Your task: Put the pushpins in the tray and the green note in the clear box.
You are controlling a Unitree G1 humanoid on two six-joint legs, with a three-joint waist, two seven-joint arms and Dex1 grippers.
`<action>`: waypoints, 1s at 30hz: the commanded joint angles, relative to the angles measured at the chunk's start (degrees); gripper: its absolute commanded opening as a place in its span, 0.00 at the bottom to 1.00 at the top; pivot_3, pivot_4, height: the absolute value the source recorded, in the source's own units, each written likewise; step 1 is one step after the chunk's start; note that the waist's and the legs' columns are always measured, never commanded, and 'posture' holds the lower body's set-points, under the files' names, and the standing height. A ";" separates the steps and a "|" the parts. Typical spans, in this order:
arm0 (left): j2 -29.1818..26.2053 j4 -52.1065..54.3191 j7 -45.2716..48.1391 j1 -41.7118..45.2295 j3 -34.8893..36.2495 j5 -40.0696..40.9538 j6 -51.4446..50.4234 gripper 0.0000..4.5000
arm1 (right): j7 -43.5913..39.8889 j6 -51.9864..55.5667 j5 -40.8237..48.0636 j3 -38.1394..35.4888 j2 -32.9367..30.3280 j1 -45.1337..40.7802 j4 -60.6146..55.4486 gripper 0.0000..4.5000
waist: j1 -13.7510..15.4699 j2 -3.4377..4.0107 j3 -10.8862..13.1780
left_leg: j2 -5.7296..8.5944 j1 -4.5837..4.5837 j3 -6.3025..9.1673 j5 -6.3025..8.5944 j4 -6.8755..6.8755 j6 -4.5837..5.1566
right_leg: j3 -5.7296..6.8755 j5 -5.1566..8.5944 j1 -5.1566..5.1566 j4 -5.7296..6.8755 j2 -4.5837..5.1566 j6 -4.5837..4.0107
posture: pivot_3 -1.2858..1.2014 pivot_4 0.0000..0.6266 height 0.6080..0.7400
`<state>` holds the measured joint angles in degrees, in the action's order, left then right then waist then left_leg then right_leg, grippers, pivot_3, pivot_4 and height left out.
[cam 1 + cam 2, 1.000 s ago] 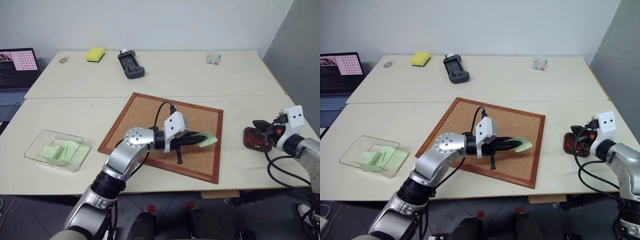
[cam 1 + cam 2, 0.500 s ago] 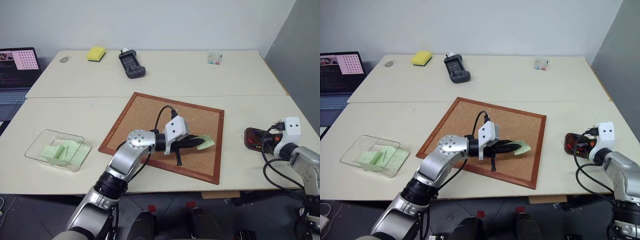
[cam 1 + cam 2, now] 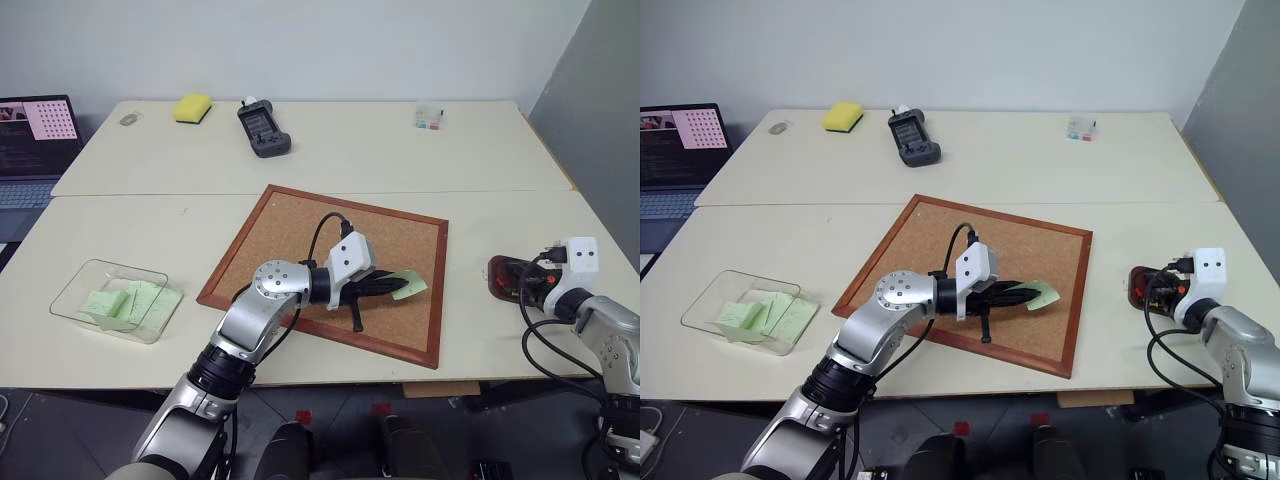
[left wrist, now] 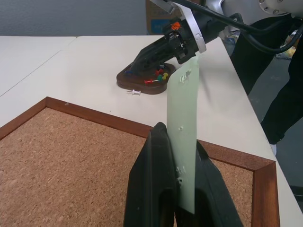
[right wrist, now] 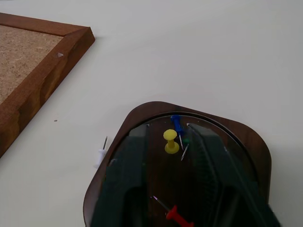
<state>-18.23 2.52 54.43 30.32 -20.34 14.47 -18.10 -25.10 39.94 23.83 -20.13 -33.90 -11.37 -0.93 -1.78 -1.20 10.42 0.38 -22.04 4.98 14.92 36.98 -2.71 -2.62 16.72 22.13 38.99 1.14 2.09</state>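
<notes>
My left gripper (image 3: pixel 385 287) is shut on the pale green note (image 3: pixel 408 284), which sticks out past its fingers (image 4: pixel 158 156) above the corkboard (image 3: pixel 290 230). At the right, my right gripper (image 3: pixel 520 285) hangs low over the dark reddish-brown tray (image 3: pixel 497 266), open, its fingertips just inside the rim (image 5: pixel 142 111). In the tray a blue pushpin (image 5: pixel 176 124) lies loose between them, and a green pushpin (image 5: pixel 186 141) peeks out beside one finger. The clear box (image 3: pixel 100 264) sits at the near left and holds other green slips.
A yellow pin (image 5: pixel 170 140) and a red pin (image 5: pixel 177 216) also lie in the tray, and a white pin (image 5: pixel 100 153) lies on the table beside it. At the far edge are a yellow sponge (image 3: pixel 190 107), a black handheld device (image 3: pixel 262 130), a small clear case (image 3: pixel 428 117) and a laptop (image 3: pixel 35 130).
My right gripper has sunk lower over the tray. The left gripper still holds the note in the same place over the corkboard.
</notes>
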 commanded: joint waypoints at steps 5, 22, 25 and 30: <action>0.41 0.48 0.58 2.07 1.49 0.29 1.41 0.00 | -0.45 -0.52 0.67 -2.23 -2.45 -0.31 -4.37 0.61 | -0.01 0.00 0.00 | 0.00 0.00 0.00 0.00 0.00 0.00 | 0.00 0.00 0.00 0.00 0.00 0.00 | 0.52 0.24 1.00; -0.74 0.42 1.42 1.11 2.49 0.38 2.11 0.00 | -16.51 -3.21 4.38 -4.31 -13.53 1.26 -3.36 0.61 | -0.04 0.01 0.00 | 0.03 0.01 -0.02 0.00 0.00 0.00 | 0.01 0.00 -0.01 -0.01 -0.02 0.00 | 0.52 0.24 1.00; -2.65 2.31 0.92 -0.16 4.56 1.36 0.64 0.00 | -25.29 -5.42 6.80 -3.64 -16.14 2.79 -5.98 0.61 | -0.09 0.03 0.01 | 0.03 0.03 -0.04 0.00 0.00 0.01 | -0.01 0.00 0.00 0.00 -0.03 0.00 | 0.52 0.24 1.00; -6.28 7.74 -4.46 -3.33 12.12 3.60 -5.81 0.00 | -31.12 -1.74 13.53 -0.12 -16.92 2.01 -15.88 0.61 | -0.15 0.03 0.02 | -0.04 0.03 0.01 0.00 0.01 0.01 | 0.04 0.00 -0.01 0.00 -0.07 0.01 | 0.52 0.24 1.00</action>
<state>-23.38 6.37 52.44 27.49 -12.04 16.64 -22.08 -54.59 36.71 33.60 -21.08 -50.40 -8.09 -11.75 -1.94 -1.17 10.43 0.32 -22.01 4.99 14.92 36.99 -2.70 -2.59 16.72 22.11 38.99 1.08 2.09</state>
